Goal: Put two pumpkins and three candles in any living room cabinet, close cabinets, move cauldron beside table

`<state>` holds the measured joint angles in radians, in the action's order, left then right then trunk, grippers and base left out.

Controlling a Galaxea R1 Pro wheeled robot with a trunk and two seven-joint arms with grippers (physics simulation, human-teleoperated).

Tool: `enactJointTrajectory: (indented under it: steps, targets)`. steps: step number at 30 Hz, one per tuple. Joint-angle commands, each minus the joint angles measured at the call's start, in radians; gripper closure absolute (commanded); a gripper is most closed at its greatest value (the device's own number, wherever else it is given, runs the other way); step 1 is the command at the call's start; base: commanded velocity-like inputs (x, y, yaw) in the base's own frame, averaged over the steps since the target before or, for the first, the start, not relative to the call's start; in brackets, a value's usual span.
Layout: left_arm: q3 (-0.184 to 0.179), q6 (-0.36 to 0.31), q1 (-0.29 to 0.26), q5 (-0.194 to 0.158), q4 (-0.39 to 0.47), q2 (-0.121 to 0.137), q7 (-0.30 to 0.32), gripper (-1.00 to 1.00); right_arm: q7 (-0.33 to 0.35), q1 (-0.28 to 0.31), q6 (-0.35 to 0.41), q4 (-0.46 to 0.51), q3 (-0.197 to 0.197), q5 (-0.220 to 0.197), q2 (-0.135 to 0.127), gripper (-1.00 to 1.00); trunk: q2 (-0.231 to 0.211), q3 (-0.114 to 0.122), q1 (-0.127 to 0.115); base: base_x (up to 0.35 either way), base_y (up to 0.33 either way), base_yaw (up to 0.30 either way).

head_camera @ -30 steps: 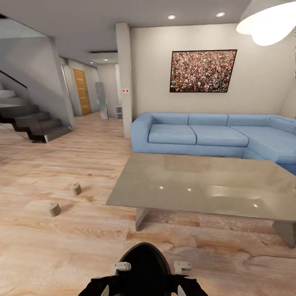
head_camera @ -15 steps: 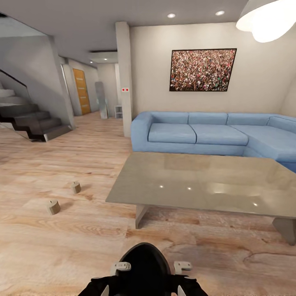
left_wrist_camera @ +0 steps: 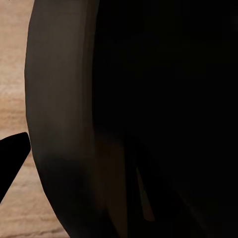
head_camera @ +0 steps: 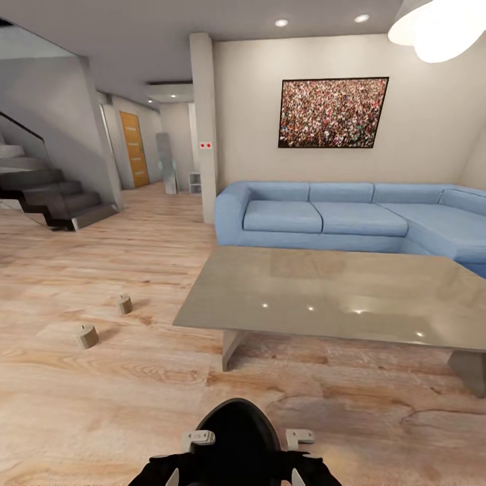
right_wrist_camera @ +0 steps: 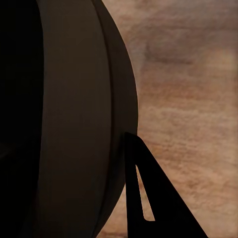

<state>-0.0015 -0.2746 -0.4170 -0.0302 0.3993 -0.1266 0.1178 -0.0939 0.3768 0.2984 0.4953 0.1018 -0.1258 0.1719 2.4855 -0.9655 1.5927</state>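
The black cauldron (head_camera: 237, 439) is sitting close in front at 6 o'clock, between both arms. One dark finger (right_wrist_camera: 148, 198) of the right gripper is lying against its side; I cannot tell if either gripper is open or closed. Wood floor (head_camera: 101, 398) is spreading wide at 9 o'clock. Two candles (head_camera: 86, 335) are standing there, apart. The table (head_camera: 337, 297) is sitting at 4 o'clock. The blue sofa (head_camera: 351, 219) is waiting behind.
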Motion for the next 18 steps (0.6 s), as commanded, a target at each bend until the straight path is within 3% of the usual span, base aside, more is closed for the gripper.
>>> enactJointTrajectory:
  steps: [1,8,18]
  targets:
    - [-0.02,0.011,0.0,-0.005,0.005,0.018,-0.003,1.0,-0.007,0.001,0.004,-0.001,0.019,-0.041,-0.002,1.0,0.0,-0.001,0.0,0.0,0.0,0.0]
    - [-0.02,0.011,0.0,-0.004,0.005,0.019,-0.003,1.0,-0.007,0.001,0.004,-0.001,0.019,-0.041,-0.002,1.0,0.0,-0.001,0.0,0.017,0.0,0.0]
    - [-0.02,0.009,0.0,-0.004,0.006,0.019,-0.003,1.0,-0.007,0.001,0.004,-0.001,0.019,-0.041,-0.002,1.0,0.0,-0.001,0.0,0.271,0.0,0.0]
